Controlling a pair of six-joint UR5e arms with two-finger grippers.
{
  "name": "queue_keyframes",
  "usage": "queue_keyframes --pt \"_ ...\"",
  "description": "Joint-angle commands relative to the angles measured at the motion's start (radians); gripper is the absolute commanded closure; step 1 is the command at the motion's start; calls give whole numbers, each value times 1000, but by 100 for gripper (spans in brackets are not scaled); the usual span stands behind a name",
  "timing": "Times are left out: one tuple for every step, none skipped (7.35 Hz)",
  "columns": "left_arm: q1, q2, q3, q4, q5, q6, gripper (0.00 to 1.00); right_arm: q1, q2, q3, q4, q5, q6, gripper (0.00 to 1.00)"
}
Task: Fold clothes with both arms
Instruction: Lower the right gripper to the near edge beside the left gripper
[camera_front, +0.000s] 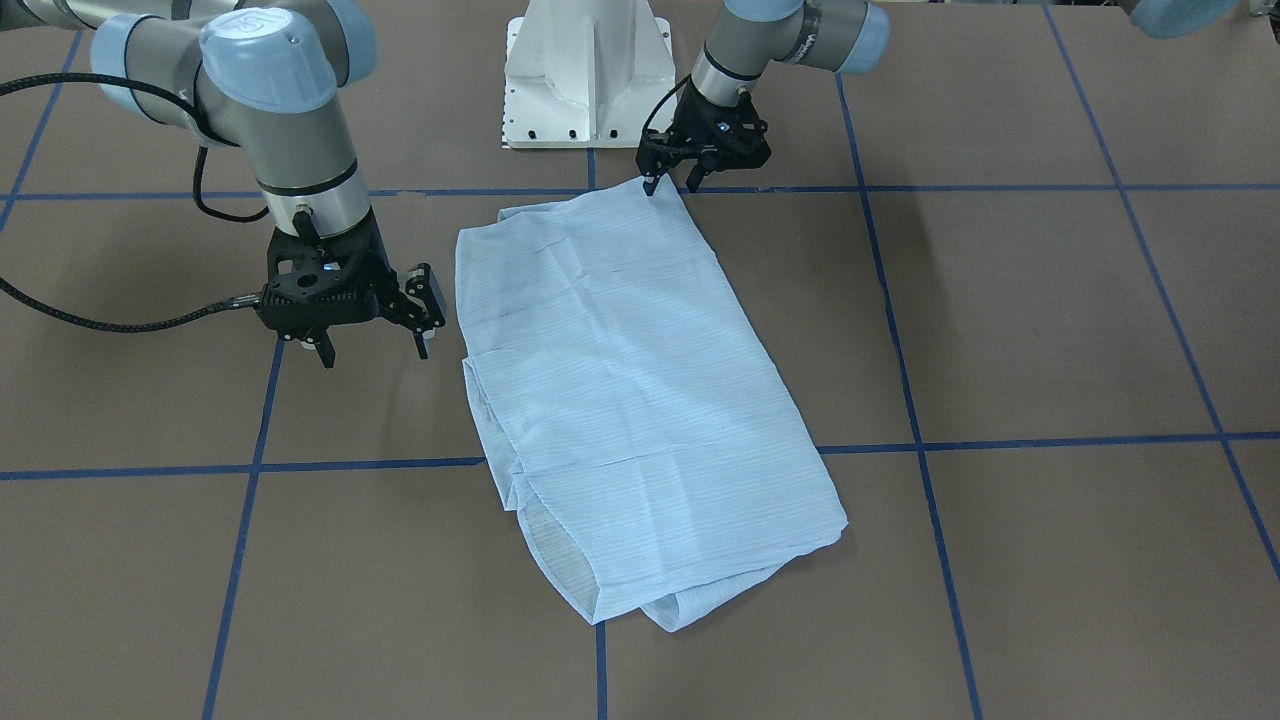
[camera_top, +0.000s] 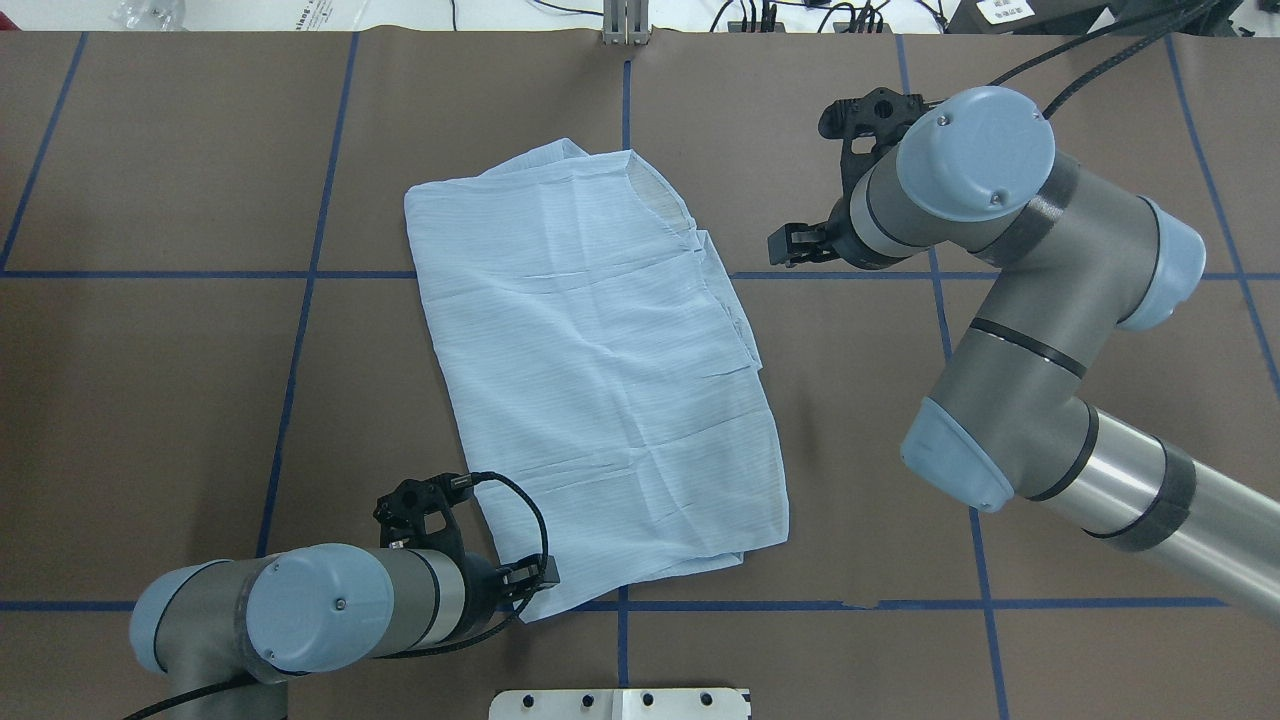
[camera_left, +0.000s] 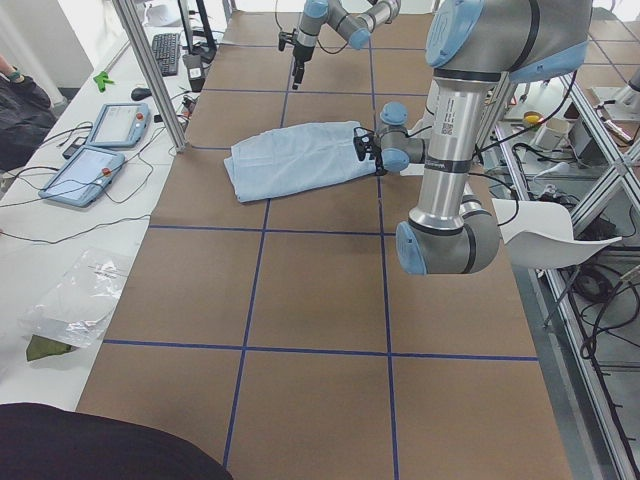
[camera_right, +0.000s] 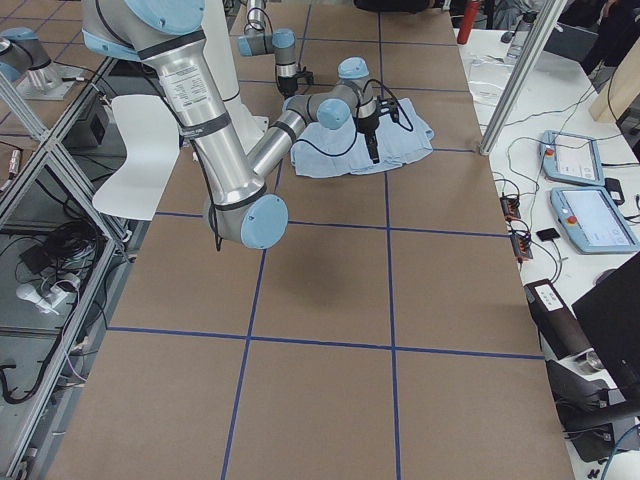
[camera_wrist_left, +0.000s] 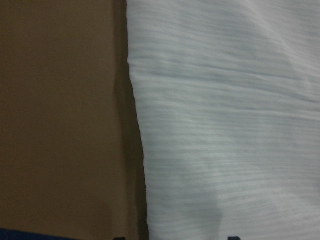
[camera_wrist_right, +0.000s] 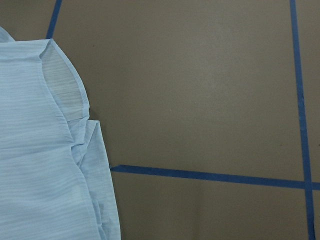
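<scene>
Overhead exterior view: a pale blue striped shirt (camera_top: 600, 380) lies folded into a rough rectangle near the middle of a brown table (camera_top: 150, 400) marked with blue tape lines (camera_top: 150, 272). Its long sides slant from the far left towards the near right. At the far right corner a thinner, see-through layer with a curved hem shows from under the top layer.

The left arm (camera_top: 330, 610) comes in from the near left and bends down to the shirt's near left corner. Seen from across the table, the left fingers (camera_front: 651, 180) point straight down, slightly apart, and the tip of one meets the cloth at that corner. The left wrist camera sits very close to the fabric. It shows the shirt's edge running between the two dark fingertips, one over bare table and one over cloth. The fingers are not closed on the cloth and hold nothing.

The right arm (camera_top: 1020, 330) reaches in from the right, its wrist near the shirt's right edge towards the far end. The right fingers (camera_front: 422, 335) are spread wide, hang above bare table just beside the shirt, and hold nothing. The right wrist camera looks down on table, a tape line and the shirt's edge at its left.

A white base (camera_front: 585, 70) stands at the near edge of the table between the arms.
</scene>
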Motion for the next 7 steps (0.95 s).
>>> queue_keyframes --pt "2 -4 7 0 1 0 27 0 0 0 0 0 0 0" --pt "6 -8 7 0 1 0 37 0 0 0 0 0 0 0" --pt "8 -11 7 0 2 0 53 0 0 2 0 0 0 0" --pt "10 -11 7 0 1 -6 69 0 0 0 0 0 0 0" --pt "10 -11 7 0 2 -6 87 0 0 0 0 0 0 0" --pt "10 -11 7 -2 2 -6 100 0 0 0 0 0 2 0" --pt "7 -10 7 0 10 -5 100 0 -2 2 0 0 6 0"
